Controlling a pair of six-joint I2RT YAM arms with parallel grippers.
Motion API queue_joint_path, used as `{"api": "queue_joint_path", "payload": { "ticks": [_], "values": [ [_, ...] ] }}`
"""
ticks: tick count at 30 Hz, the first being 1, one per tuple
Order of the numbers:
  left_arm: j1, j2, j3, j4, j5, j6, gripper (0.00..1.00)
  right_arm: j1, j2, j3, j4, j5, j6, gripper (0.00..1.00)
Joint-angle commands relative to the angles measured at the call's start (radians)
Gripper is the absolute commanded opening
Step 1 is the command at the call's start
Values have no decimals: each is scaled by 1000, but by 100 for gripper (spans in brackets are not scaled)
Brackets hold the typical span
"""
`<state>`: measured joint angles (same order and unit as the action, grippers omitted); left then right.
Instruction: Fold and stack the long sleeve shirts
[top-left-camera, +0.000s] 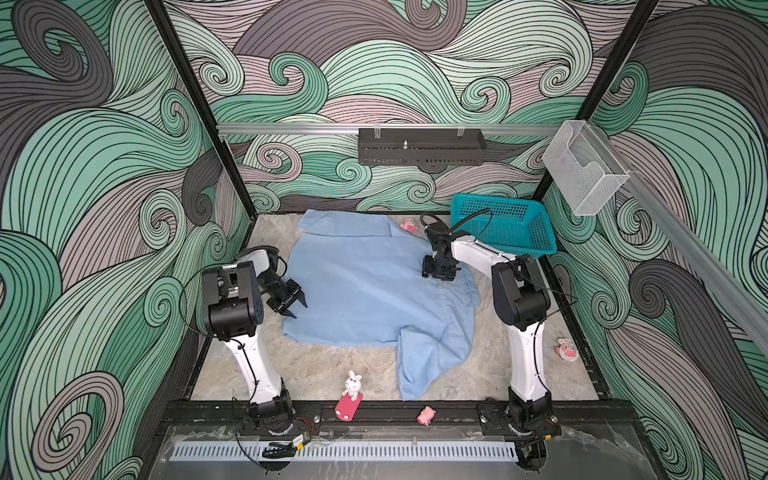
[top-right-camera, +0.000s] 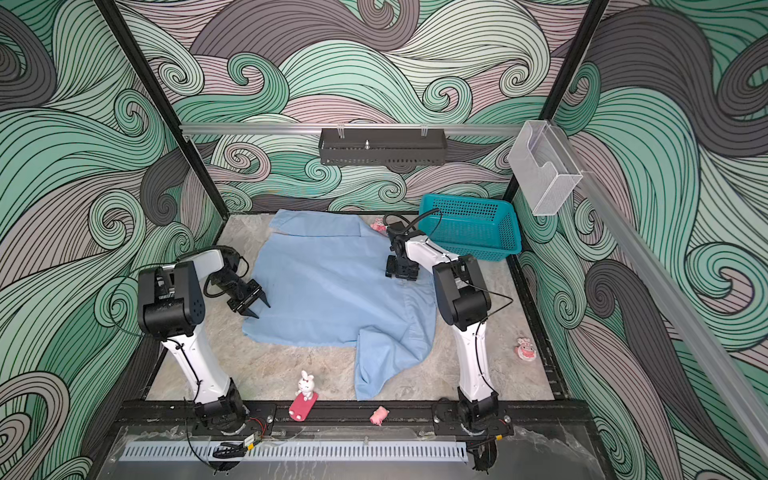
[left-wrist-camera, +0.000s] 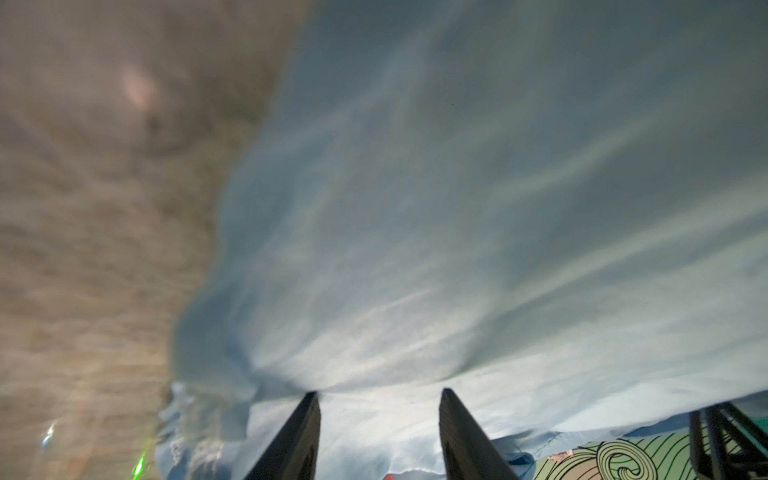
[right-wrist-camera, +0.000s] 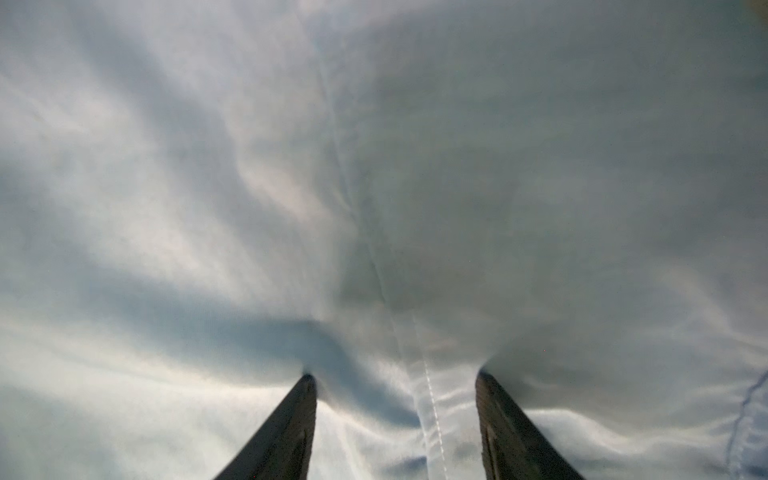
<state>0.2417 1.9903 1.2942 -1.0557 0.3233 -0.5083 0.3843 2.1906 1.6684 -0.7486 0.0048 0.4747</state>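
The worktop (top-left-camera: 332, 365) is a beige, stone-patterned slab set in a black frame. Three walls (top-left-camera: 104, 166) close it in, all printed with swirling waves in green, grey and pale pink. A silver rail (top-left-camera: 291, 129) runs across the back wall and carries a black perforated tray (top-left-camera: 422, 147). A silver metal mesh holder (top-left-camera: 584, 172) hangs on the right wall. A teal basket (top-left-camera: 507, 224) stands tilted in the far right corner.

The light blue shirt (top-left-camera: 365, 291) lies spread over the middle of the worktop between the two arms. One end reaches the back wall, and a rumpled part trails toward the front edge, right of centre.

The left claw (top-left-camera: 300, 311) sits at the shirt's left edge, its fingers apart and their tips on the cloth. The right claw (right-wrist-camera: 395, 375) points down onto the shirt's right side, fingers also apart, with the fabric puckered at each tip and a stitched seam running between them.

A white rabbit figure (top-left-camera: 353, 384) on a red base and a pink pig (top-left-camera: 426, 414) stand by the front frame. A small pink toy (top-left-camera: 408, 224) lies just beside the shirt near the back wall.
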Motion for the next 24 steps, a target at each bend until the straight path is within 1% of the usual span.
{"api": "queue_joint_path", "payload": {
  "ticks": [1, 7, 12, 15, 17, 19, 21, 24],
  "values": [
    [30, 44, -2, -32, -153, 69, 50, 2, 40, 44, -18, 10, 17, 64],
    [52, 66, 98, -60, -127, 59, 49, 4, 113, 166, -39, -3, 19, 62],
    [56, 147, 240, -87, -62, 44, 50, 4, 227, 380, -125, -13, 11, 61],
    [57, 175, 301, -111, -9, 52, 51, 14, 247, 487, -195, -36, -22, 59],
    [57, 142, 305, -103, 19, 53, 52, 35, 181, 476, -205, -1, -51, 59],
    [57, 77, 289, -85, 23, 52, 53, 56, 82, 422, -198, 29, -62, 61],
    [57, -10, 266, -71, 31, 46, 55, 88, -37, 342, -190, 68, -65, 63],
    [56, -161, 213, -52, 27, 22, 58, 164, -225, 167, -173, 144, -63, 68]
  ]
}}
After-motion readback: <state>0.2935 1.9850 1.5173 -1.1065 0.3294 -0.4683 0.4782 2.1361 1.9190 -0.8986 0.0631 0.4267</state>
